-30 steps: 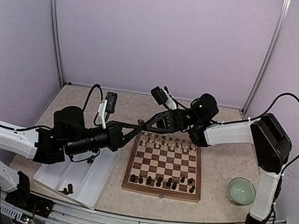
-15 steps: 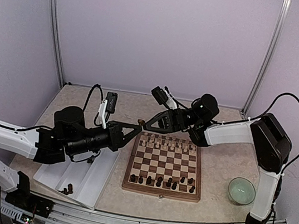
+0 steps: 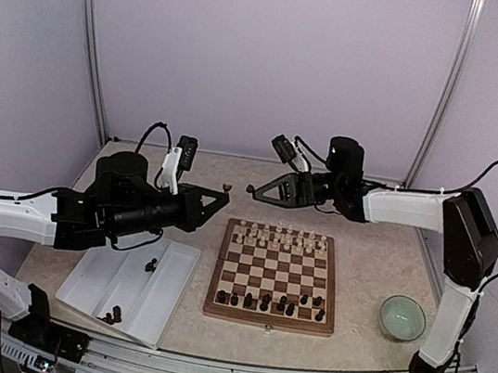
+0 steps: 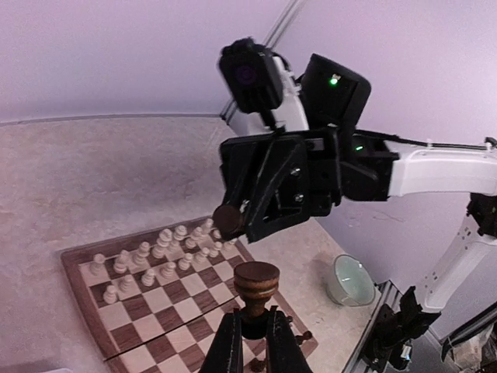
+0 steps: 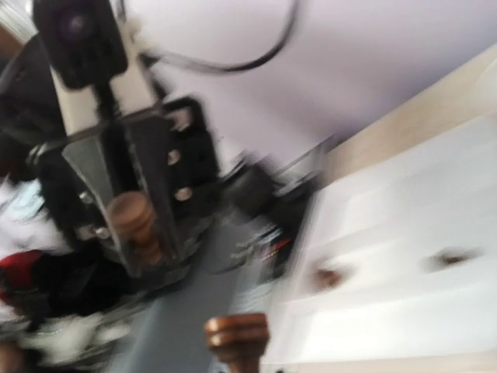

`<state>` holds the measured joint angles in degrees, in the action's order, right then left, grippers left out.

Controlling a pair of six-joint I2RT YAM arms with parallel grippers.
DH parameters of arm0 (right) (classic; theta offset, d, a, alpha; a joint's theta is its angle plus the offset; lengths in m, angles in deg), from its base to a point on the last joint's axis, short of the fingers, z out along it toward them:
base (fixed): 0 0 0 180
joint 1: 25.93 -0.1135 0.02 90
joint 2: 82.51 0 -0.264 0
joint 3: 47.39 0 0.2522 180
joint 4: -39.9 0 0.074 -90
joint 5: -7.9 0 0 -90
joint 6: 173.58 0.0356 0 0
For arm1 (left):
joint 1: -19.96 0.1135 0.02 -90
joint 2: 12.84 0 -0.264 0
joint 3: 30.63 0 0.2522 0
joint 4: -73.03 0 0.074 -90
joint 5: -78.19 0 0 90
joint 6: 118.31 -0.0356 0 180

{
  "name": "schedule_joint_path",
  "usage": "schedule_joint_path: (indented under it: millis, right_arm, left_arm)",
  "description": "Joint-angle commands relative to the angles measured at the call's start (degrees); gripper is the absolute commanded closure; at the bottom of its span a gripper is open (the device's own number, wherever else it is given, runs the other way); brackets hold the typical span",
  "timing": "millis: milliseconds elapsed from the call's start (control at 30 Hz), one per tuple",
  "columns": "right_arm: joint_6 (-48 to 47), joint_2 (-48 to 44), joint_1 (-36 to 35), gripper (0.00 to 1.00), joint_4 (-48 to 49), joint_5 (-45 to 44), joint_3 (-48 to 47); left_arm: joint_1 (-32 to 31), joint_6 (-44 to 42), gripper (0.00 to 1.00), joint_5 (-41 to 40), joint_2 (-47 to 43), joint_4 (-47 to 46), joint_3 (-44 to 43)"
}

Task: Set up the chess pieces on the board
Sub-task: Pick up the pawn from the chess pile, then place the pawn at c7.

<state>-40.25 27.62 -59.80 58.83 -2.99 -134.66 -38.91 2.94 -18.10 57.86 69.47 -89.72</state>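
Two grippers mid-air: top view, left gripper [image 3: 221,193] and right gripper [image 3: 251,190] face off, apart, past the board's [image 3: 275,273] far-left corner; left wrist, fingers [image 4: 229,350] pinch dark piece [image 4: 257,281] by its thin stem, which we judge light, rigid, slick; right wrist, blurred, seems clamped on second dark piece [image 5: 237,336].

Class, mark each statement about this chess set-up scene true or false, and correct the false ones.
1. The left gripper holds a dark piece. True.
2. The right gripper is empty. False: it holds a second dark piece.
3. The cream-white pieces stand at the board's near edge. False: they fill its far rows.
4. A green bowl sits right of the board. True.
5. The white tray holds nothing. False: a few dark pieces lie in it.
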Motion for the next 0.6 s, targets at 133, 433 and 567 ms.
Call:
schedule_joint_path:
  millis: [133, 433, 567]
  right_arm:
    - [-66.8, -7.9, 1.0, 1.0, -72.6, -31.9, -16.8]
    - [-90.3, -10.2, -1.8, 1.0, -91.9, -66.2, -17.2]
    - [-93.8, -10.2, -5.2, 1.0, -94.8, -78.3, -13.2]
  left_arm:
    - [9.0, -3.2, 0.99, 2.0, -4.4, 19.6, -3.2]
    - [9.3, -3.4, 0.99, 3.2, -6.2, 19.0, -0.3]
    - [9.3, -3.6, 0.99, 3.4, -5.9, 19.1, 0.3]
